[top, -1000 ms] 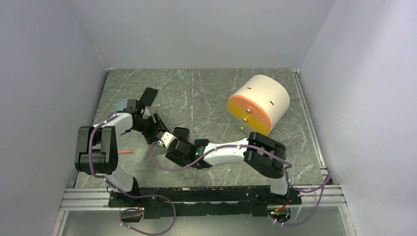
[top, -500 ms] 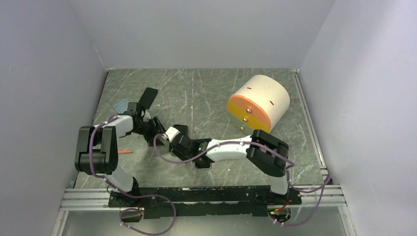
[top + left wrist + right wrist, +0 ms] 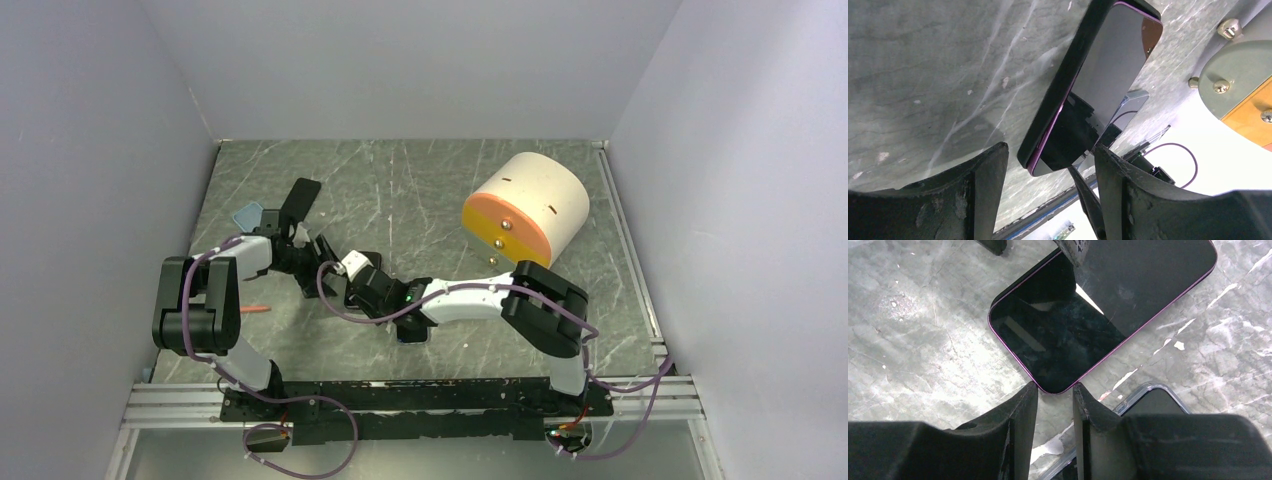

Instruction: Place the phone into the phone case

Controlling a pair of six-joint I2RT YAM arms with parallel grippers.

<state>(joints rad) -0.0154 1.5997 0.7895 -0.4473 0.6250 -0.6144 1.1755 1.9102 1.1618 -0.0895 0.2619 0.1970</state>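
The slim purple-rimmed black-glass phone (image 3: 1108,310) lies not fully seated in its black case on the scuffed grey counter (image 3: 923,340), left of the cream-and-orange cylinder (image 3: 525,210). It is probably stiff, slick and scratch-prone, so grip its long edges. The left pincer (image 3: 1050,152) is spread about the phone's end. The right pincer (image 3: 1054,390), narrowly parted and empty, sits at the phone's corner.

left gripper (image 3: 1047,156) and right gripper (image 3: 1054,387) close beside the phone (image 3: 1098,315), bare table (image 3: 400,190) behind, cylinder (image 3: 525,210) well right

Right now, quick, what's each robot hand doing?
Left gripper: open, straddling one end of the phone, not gripping it.
Right gripper: open only a crack, holding nothing.
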